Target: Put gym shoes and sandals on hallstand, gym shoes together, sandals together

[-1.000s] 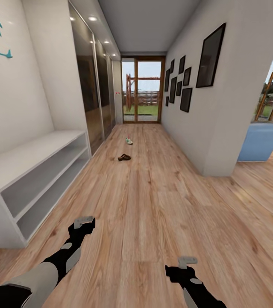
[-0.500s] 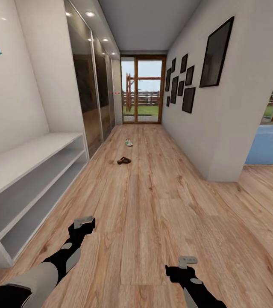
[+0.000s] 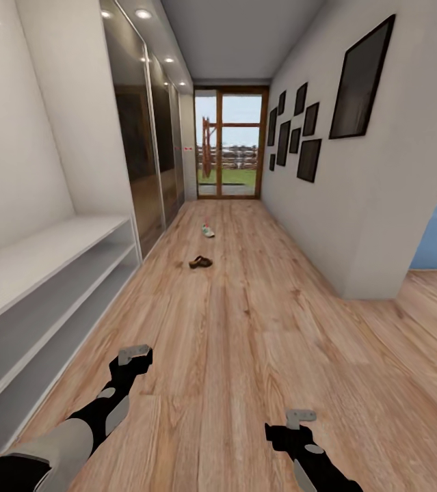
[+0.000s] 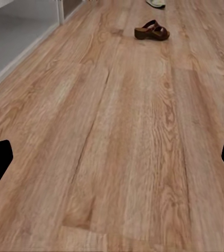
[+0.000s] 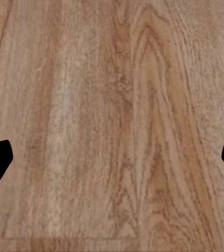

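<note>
Down the middle of the head view, on the light brown wood-grain plank corridor floor (image 3: 245, 355), lies one brown open-toe sandal with a dark reddish strap (image 3: 200, 262), its long axis running roughly across the frame; which end is the toe is too small to tell; a little above it, nearer the glass door, sits a white lace-up gym shoe (image 3: 207, 231), its long axis running up and down the frame; the pale grey low shelved bench (image 3: 54, 273) fills the left edge; the sandal looks light and stiff, best pinched across its wide strap or by the sole edges; the sneaker is likely light with soft uppers, so the heel collar seems the firmer hold; the left gripper (image 3: 135, 355) and right gripper (image 3: 300, 415) hang low in the frame, jaws spread wide and holding nothing
</note>
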Controlling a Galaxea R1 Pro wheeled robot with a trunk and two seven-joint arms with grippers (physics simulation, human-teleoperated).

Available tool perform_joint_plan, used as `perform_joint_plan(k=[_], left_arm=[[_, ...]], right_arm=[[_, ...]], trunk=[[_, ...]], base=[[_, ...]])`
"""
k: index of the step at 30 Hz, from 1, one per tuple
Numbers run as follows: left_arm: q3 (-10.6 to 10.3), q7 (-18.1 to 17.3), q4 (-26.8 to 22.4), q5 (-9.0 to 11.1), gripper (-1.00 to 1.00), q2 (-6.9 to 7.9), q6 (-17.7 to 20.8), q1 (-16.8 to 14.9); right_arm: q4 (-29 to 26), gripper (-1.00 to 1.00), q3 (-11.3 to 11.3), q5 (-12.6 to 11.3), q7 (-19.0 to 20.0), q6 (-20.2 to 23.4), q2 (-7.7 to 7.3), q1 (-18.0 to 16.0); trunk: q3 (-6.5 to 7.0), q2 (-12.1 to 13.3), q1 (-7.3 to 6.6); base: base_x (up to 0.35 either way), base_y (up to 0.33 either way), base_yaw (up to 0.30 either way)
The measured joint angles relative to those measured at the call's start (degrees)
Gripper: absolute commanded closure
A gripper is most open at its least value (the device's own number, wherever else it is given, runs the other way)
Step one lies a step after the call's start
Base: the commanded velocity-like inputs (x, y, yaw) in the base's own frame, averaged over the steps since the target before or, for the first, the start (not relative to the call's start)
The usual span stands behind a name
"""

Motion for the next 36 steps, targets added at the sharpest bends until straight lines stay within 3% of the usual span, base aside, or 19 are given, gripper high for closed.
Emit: perform_joint_plan(k=[9, 23, 29, 32, 36], left_arm=[[0.0, 0.0, 0.0, 0.0, -1.0, -0.01, 0.0, 0.0], [-0.1, -0.8, 0.0, -0.3, -1.0, -0.02, -0.1, 0.0], [-0.6, -8.0, 0.0, -1.2, -1.0, 0.41, -0.2, 0.0], [-0.7, -11.9, 0.0, -2.6, -1.0, 1.36, -0.2, 0.0], [-0.7, -13.7, 0.0, -4.5, -1.0, 2.44, -0.2, 0.0]], right_arm=[[0.0, -1.0, 0.0, 0.0, 0.0, 0.0, 0.0, 0.0], [0.0, -1.0, 0.0, 0.0, 0.0, 0.0, -0.01, 0.0], [0.0, -1.0, 0.0, 0.0, 0.0, 0.0, -0.01, 0.0], [0.0, -1.0, 0.0, 0.0, 0.0, 0.0, 0.0, 0.0], [0.0, -1.0, 0.0, 0.0, 0.0, 0.0, 0.0, 0.0]], trunk=[[0.0, 0.0, 0.0], [0.0, 0.0, 0.0], [0.0, 0.0, 0.0], [0.0, 0.0, 0.0], [0.0, 0.0, 0.0]], base=[[0.346, 0.104, -0.057], [0.344, 0.11, -0.24], [0.339, 0.122, -0.243], [0.333, 0.128, -0.096], [0.308, 0.129, -0.031]])
